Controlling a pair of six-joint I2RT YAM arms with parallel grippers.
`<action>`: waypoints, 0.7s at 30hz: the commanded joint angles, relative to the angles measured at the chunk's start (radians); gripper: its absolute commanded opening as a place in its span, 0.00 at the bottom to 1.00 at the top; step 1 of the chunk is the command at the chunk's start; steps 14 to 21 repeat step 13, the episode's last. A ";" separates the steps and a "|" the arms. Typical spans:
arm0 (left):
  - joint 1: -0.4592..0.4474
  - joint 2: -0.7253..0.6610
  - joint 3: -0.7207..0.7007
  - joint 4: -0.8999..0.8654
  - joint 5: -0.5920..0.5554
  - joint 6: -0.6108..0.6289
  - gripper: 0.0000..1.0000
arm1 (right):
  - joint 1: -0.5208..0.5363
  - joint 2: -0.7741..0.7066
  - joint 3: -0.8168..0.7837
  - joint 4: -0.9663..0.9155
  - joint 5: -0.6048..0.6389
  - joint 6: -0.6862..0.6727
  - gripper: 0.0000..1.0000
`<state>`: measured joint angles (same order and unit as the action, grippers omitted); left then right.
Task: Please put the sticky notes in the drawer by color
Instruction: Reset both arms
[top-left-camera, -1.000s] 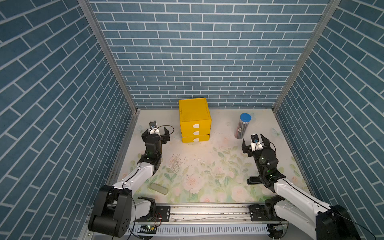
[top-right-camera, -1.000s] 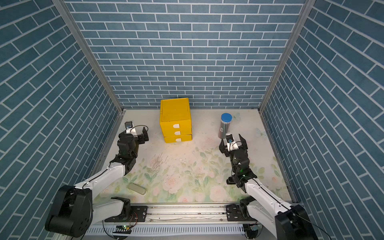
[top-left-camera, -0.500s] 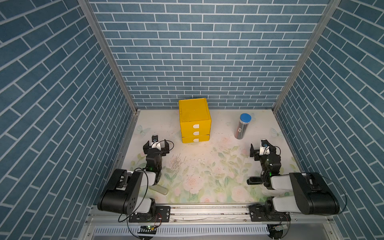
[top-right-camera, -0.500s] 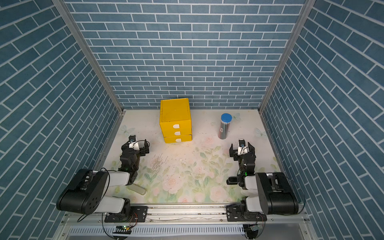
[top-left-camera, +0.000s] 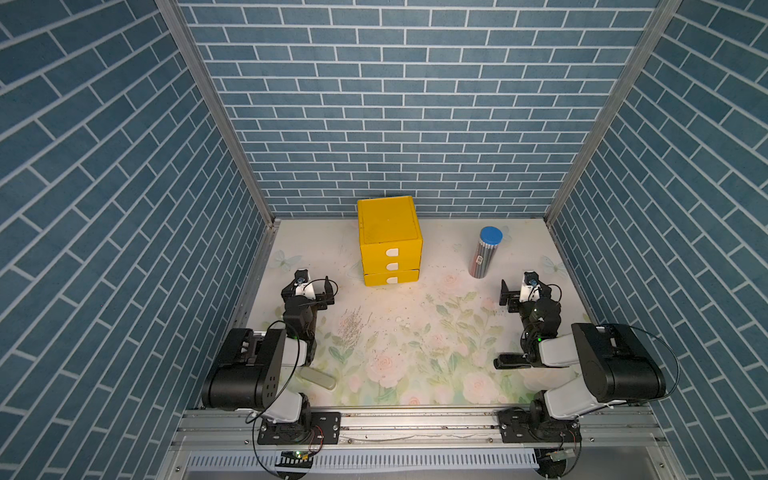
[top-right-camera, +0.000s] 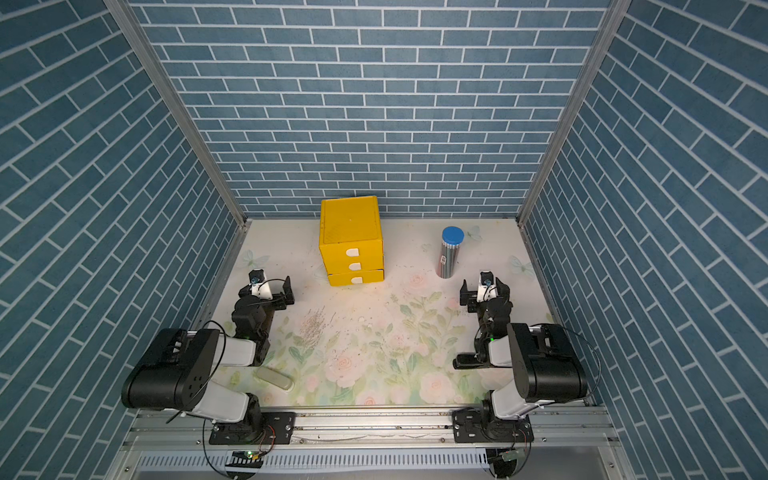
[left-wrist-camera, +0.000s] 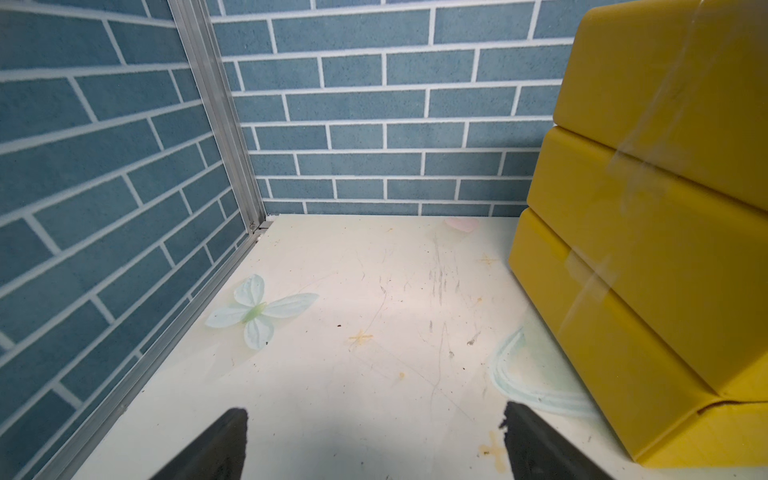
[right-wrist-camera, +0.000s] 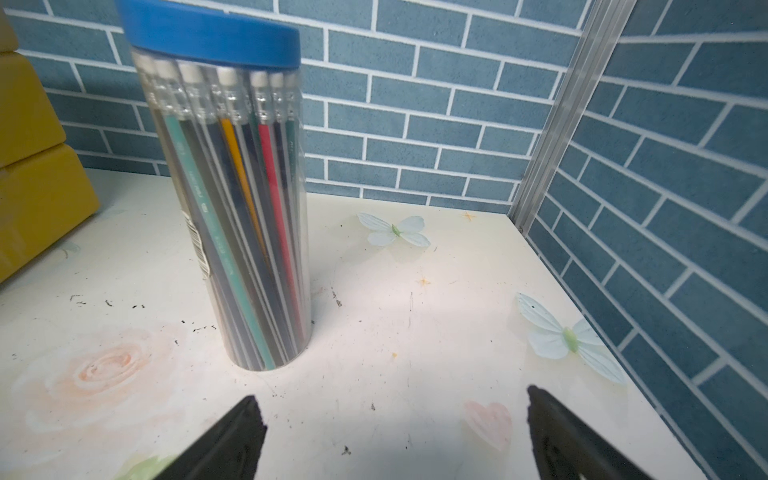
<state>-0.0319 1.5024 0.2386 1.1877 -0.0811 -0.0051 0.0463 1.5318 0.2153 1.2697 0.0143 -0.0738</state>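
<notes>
Yellow drawer; blue-capped pencil tube; floral table; blue-brick walls.

From here, the drawer stands against the back wall and the tube stands upright well to its right, with a bare gap between them. The left gripper, jaws wide, has open mat ahead and the drawer close on its right. The right gripper, equally wide, has the tube ahead on its left. The mat's middle lies free. A case lies by the left arm's base.
</notes>
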 joint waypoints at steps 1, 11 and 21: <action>0.001 0.003 -0.003 0.026 0.013 -0.005 1.00 | -0.003 0.004 0.007 0.014 0.002 0.037 1.00; 0.001 0.003 -0.003 0.027 0.012 -0.006 1.00 | -0.003 0.007 0.015 0.001 -0.001 0.037 1.00; 0.001 0.004 -0.004 0.027 0.012 -0.006 1.00 | -0.003 0.000 0.005 0.012 0.004 0.035 1.00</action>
